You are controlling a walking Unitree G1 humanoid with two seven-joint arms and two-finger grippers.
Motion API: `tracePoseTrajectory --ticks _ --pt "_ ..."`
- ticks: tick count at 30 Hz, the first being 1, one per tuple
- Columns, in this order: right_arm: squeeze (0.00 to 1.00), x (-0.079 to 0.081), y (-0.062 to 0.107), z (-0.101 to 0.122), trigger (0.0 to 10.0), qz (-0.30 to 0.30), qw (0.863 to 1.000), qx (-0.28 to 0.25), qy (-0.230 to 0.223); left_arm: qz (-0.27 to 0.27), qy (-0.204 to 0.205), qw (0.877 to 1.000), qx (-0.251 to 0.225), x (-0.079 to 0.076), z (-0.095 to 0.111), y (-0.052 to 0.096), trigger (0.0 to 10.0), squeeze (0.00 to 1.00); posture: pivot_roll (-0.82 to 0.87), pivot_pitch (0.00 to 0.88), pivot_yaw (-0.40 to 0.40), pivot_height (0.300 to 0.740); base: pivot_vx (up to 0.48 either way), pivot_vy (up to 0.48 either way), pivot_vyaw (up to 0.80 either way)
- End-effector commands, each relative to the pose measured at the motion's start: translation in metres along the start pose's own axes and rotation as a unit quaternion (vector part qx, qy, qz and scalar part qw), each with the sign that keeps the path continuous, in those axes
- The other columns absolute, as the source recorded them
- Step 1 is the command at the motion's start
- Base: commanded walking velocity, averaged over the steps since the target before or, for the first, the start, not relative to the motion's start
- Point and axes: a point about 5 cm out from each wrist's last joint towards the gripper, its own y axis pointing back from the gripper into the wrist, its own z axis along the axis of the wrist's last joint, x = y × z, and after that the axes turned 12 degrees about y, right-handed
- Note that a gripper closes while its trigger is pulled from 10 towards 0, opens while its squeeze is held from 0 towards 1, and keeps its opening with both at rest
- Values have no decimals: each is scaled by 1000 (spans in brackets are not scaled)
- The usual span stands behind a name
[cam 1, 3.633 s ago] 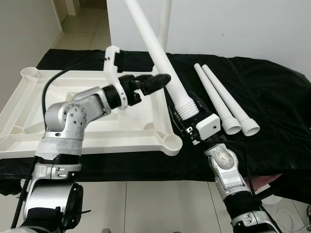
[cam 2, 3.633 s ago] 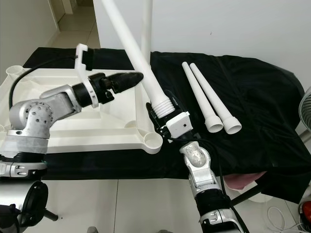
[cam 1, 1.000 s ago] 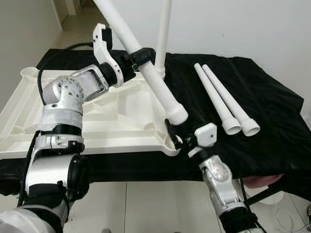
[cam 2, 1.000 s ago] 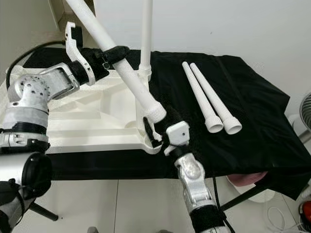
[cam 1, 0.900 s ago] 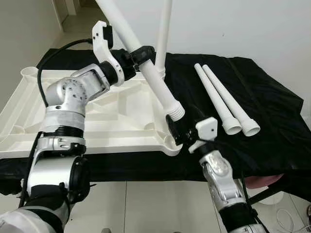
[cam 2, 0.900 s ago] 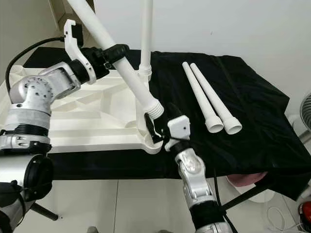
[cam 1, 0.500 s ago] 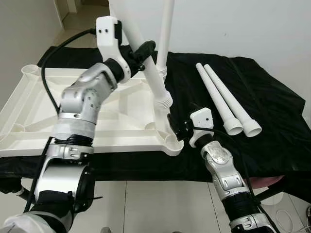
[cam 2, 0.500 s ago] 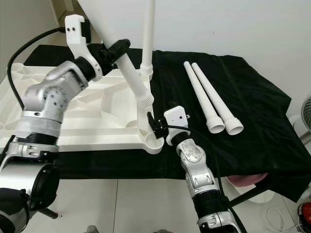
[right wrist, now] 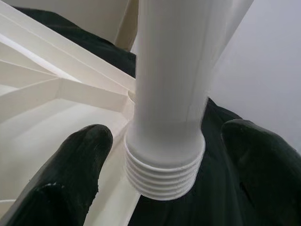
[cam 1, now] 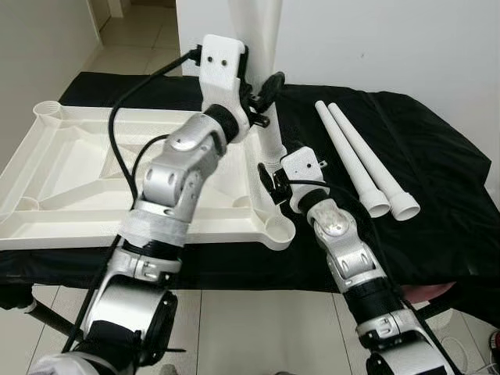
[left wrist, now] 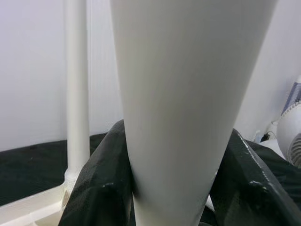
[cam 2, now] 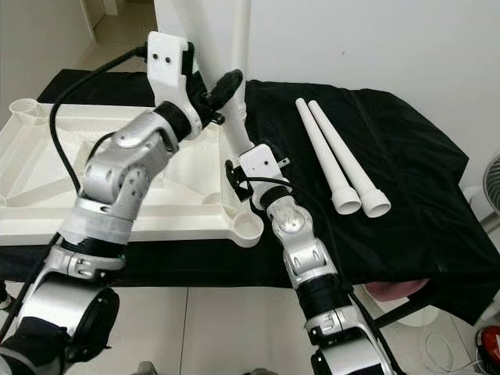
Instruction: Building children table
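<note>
Now near upright, no longer slanted: table leg [cam 1: 266, 125] clamped by left gripper [cam 1: 262, 92] at tabletop's [cam 1: 94, 172] 3 o'clock edge. Right gripper [right wrist: 160, 165] open around threaded end. No writing legible.

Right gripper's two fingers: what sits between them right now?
The threaded end of the white table leg, with open space on both sides, per the right wrist view. The right gripper isn't touching it.

black cloth [cam 1: 437, 195] over work surface | white wall [cam 1: 391, 39] behind | tiled floor [cam 1: 250, 328] below
</note>
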Motion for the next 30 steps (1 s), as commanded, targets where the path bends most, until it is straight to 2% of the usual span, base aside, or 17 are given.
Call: tracePoseTrajectory --ticks 1,10,30 --pt "0 0 -5 0 10000 -3 1000 9 5 -2 -9 1000 -14 -9 3 -1 10000 0 -35 0 -65 740 0 0 0" --pt "0 -7 -23 5 10000 -21 1000 8 14 -8 -8 1000 -24 -22 5 -3 10000 0 -21 0 -72 740 0 0 0" --pt "0 -17 -31 13 10000 -34 997 -37 61 -12 0 1000 -23 -27 6 -4 10000 0 -20 0 -67 740 0 0 0"
